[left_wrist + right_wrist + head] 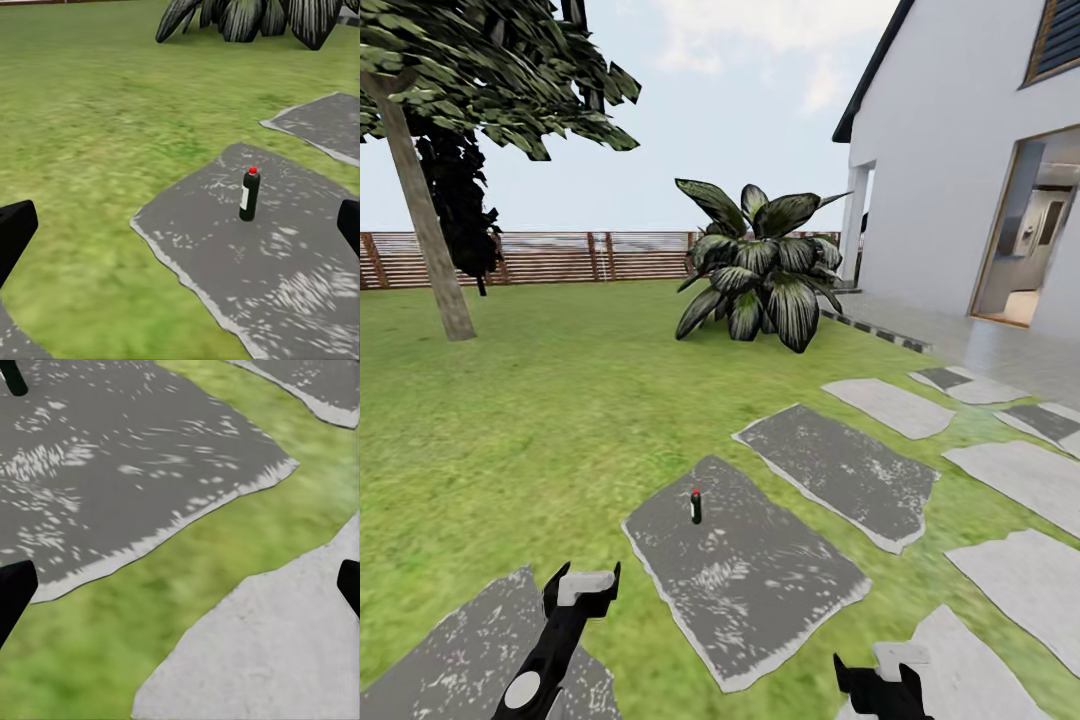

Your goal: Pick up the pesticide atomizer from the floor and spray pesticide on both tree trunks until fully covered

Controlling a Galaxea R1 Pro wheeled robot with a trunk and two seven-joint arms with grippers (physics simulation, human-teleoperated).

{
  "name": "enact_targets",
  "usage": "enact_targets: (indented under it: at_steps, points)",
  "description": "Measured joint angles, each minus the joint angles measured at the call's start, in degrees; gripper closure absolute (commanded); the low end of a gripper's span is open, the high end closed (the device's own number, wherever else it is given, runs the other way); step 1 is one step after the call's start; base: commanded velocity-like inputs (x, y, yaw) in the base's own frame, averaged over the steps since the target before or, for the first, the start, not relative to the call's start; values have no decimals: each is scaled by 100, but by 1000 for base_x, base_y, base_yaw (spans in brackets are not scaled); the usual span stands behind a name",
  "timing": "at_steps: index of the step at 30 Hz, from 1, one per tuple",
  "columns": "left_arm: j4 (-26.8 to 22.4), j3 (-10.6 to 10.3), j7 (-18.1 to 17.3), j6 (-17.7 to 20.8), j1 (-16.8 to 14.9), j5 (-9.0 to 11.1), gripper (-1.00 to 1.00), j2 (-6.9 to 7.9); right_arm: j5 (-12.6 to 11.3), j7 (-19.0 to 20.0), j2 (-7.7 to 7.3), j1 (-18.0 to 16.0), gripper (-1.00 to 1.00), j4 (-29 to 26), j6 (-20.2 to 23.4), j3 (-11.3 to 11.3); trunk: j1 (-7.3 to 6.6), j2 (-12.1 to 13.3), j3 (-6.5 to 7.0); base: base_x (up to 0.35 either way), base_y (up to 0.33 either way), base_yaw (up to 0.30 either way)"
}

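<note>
Both my grippers are wide open and hold nothing: the left gripper (588,588) and the right gripper (880,668). One pesticide atomizer (696,506) stands upright on a grey stepping stone (760,590), ahead and between them, nearer to the left I judge. Farther I count two tree trunks (428,225), one broad-leaf plant (760,270), then the fence (560,256).
</note>
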Motion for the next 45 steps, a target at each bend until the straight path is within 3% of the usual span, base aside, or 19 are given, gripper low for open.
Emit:
enact_targets:
  at_steps: [9, 21, 30, 45]
  points:
    - [0, 0, 0, 0, 0, -2, -100, 0, 2, -1, 0, 0, -100, 0, 0, 0, 0, 0, 0, 284, -76, 0]
    - [0, 0, 0, -9, 2, -3, -100, 0, -4, -1, 0, 0, -100, 0, 0, 8, 0, 0, 0, 51, 15, 0]
    - [0, 4, -4, -9, 1, 2, -100, 0, 0, 5, 2, 0, -100, -7, -1, 0, 0, 0, 0, 241, 208, -35]
    - [-8, 0, -9, 0, 4, 4, -100, 0, -1, 13, 0, 0, -100, -9, 0, 0, 0, 0, 39, 112, 287, -274]
